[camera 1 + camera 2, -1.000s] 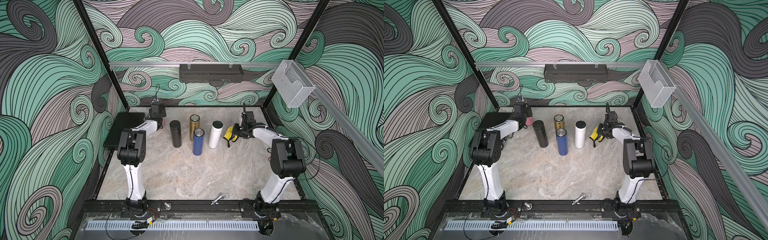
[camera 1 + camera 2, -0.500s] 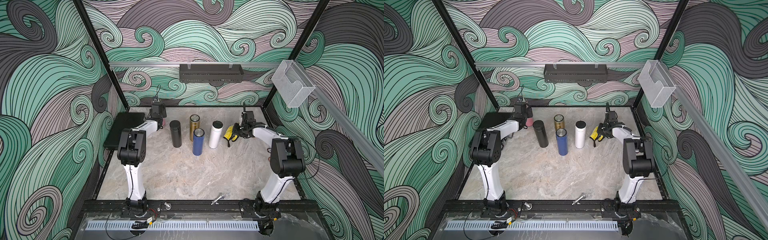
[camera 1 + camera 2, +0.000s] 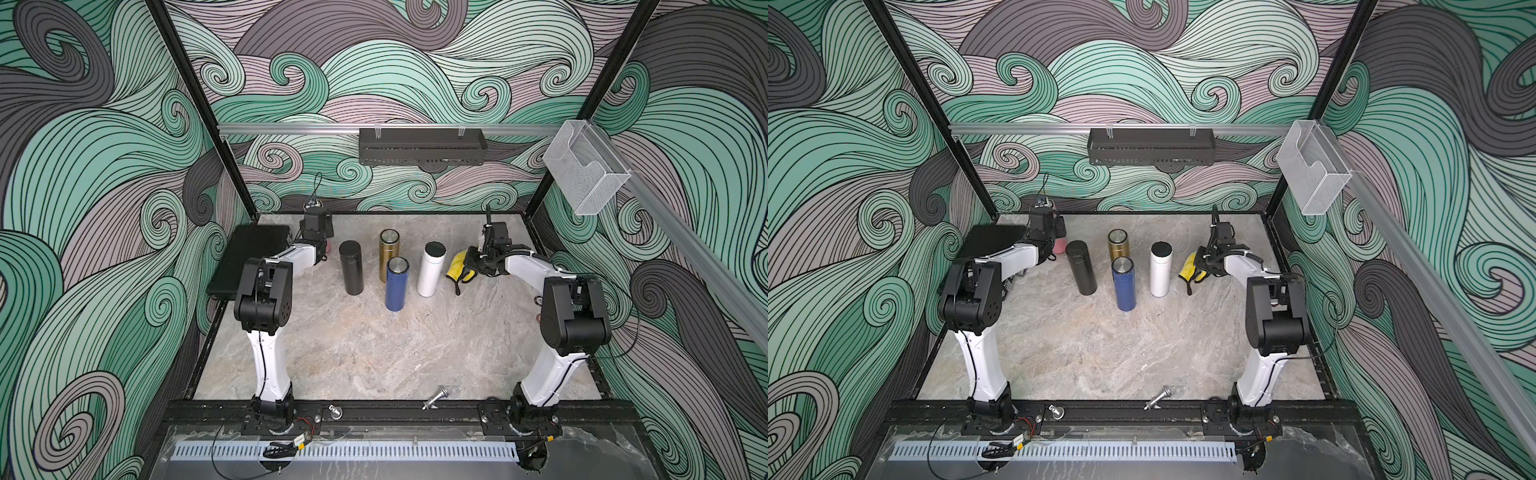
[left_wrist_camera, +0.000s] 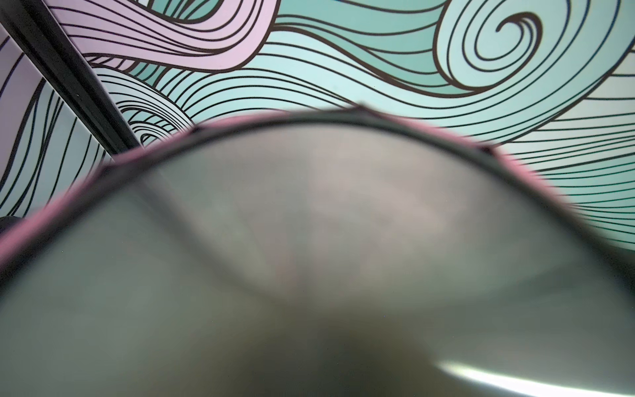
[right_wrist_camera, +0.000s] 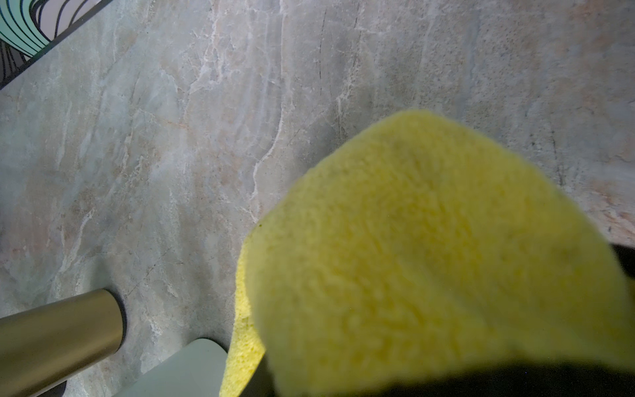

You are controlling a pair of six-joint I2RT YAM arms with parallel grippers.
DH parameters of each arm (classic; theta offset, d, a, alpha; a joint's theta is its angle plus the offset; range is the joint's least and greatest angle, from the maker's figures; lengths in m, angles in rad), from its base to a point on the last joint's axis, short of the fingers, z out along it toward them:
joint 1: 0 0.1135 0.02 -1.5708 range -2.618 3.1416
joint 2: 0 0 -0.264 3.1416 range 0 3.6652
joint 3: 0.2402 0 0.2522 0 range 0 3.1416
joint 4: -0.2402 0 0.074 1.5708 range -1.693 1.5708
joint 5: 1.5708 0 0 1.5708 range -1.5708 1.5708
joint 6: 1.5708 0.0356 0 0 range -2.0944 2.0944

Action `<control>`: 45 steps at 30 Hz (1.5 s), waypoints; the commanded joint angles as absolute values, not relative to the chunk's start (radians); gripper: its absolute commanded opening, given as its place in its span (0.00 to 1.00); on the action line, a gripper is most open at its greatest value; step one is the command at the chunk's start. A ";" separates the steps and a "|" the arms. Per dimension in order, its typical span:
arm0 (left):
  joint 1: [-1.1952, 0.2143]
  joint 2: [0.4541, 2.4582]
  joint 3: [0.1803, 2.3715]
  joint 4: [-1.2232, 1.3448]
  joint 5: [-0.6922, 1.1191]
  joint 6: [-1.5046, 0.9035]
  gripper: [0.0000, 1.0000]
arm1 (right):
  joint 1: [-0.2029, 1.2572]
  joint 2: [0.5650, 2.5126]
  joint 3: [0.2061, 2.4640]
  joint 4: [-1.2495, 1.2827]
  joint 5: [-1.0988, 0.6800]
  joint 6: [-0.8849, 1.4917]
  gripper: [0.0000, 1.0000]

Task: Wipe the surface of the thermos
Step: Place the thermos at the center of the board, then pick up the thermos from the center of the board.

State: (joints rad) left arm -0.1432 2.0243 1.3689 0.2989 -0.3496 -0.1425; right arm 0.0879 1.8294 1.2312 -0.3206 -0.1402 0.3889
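A pink thermos (image 3: 329, 250) (image 3: 1060, 246) stands at the back left, mostly hidden behind my left wrist. My left gripper (image 3: 324, 248) is right at it. In the left wrist view the pink-rimmed thermos (image 4: 309, 257) fills the frame as a blur and hides the jaws. A yellow cloth (image 3: 457, 268) (image 3: 1190, 268) lies bunched at my right gripper (image 3: 471, 266), just right of the white thermos (image 3: 431, 270). The cloth (image 5: 429, 257) covers the right jaws in the right wrist view. Black (image 3: 351, 268), gold (image 3: 389, 253) and blue (image 3: 397, 284) thermoses stand upright mid-table.
A black tray (image 3: 253, 257) lies along the left edge. A metal bolt (image 3: 436, 397) rests near the front rail. A black shelf (image 3: 422, 145) hangs on the back wall, and a clear box (image 3: 586, 174) on the right rail. The gold thermos (image 5: 58, 330) shows in the right wrist view.
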 commanded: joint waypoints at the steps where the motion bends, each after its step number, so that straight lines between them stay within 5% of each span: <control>1: -0.152 1.972 1.360 0.296 -0.364 -0.150 0.77 | 0.095 1.817 1.256 -0.341 -0.150 0.380 0.40; 3: -0.152 1.968 1.359 0.296 -0.368 -0.152 0.96 | 0.095 1.819 1.259 -0.343 -0.155 0.380 0.44; 6: -0.152 1.955 1.356 0.285 -0.370 -0.161 0.99 | 0.098 1.819 1.264 -0.346 -0.155 0.382 0.48; 15: -0.153 1.912 1.326 0.283 -0.362 -0.169 0.99 | 0.100 1.807 1.272 -0.354 -0.143 0.383 0.60; 24: -0.167 1.823 1.283 0.269 -0.381 -0.170 0.99 | 0.107 1.755 1.245 -0.389 -0.119 0.380 0.87; 38: -0.239 1.602 1.282 0.119 -0.523 -0.137 0.99 | 0.113 1.609 1.165 -0.433 -0.003 0.384 0.99; 45: -0.247 1.453 1.437 -0.338 -0.687 -0.369 0.99 | 0.132 1.542 1.127 -0.339 0.044 0.401 0.99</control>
